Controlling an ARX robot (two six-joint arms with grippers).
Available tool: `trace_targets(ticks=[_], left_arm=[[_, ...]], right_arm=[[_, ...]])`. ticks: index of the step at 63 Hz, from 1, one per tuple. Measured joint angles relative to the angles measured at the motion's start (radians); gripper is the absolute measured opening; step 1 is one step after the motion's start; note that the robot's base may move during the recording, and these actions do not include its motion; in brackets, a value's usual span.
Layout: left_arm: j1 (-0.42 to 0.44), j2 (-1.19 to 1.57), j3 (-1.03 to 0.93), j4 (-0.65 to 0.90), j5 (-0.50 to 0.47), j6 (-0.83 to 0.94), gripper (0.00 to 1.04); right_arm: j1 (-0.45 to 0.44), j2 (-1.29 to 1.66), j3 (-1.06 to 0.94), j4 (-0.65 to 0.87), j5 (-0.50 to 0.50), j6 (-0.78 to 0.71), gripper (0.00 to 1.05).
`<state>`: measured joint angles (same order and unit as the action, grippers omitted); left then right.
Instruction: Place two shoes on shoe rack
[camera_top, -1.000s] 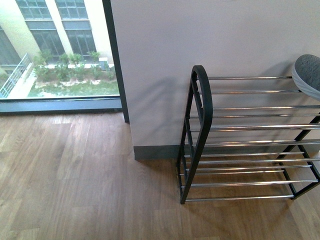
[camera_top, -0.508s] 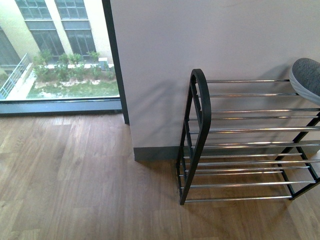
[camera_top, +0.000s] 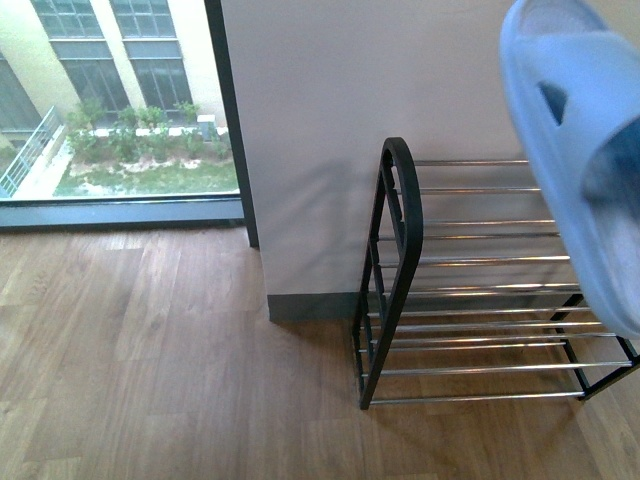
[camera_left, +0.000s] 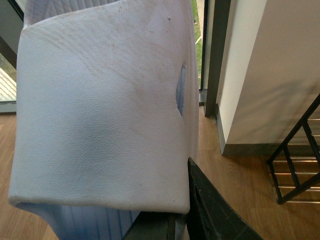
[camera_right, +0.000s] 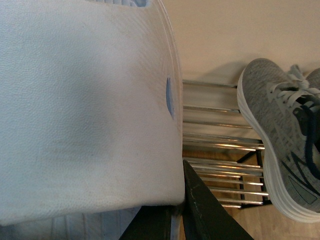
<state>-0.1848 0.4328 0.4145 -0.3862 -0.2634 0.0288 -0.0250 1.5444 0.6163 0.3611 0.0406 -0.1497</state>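
Right claw (camera_right: 172, 220) clamps a pale blue slipper (camera_right: 85, 110). Left claw (camera_left: 175, 225) clamps a second slipper (camera_left: 100, 115). Grey sneakers (camera_right: 280, 140) sit on the shoe rack (camera_top: 400, 270).

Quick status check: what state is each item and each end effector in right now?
Left end effector: shut on left-held slipper, which is off the floor.
Right end effector: shut on right-held slipper, raised in front of the rack.
Grey sneaker: resting on the shoe rack bars.
Shoe rack: upright against the wall.
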Motion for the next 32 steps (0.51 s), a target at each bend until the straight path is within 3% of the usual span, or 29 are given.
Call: trace_targets(ticks=[16, 32], left_arm=[[0.000, 0.000, 0.000, 0.000, 0.000, 0.000, 0.02], [0.000, 0.000, 0.000, 0.000, 0.000, 0.000, 0.02]], right_arm=[[-0.002, 0.234, 0.165, -0.027, 0.059, -0.123, 0.01], [-0.057, 0.423, 0.283, 0.004, 0.183, -0.256, 0.01]])
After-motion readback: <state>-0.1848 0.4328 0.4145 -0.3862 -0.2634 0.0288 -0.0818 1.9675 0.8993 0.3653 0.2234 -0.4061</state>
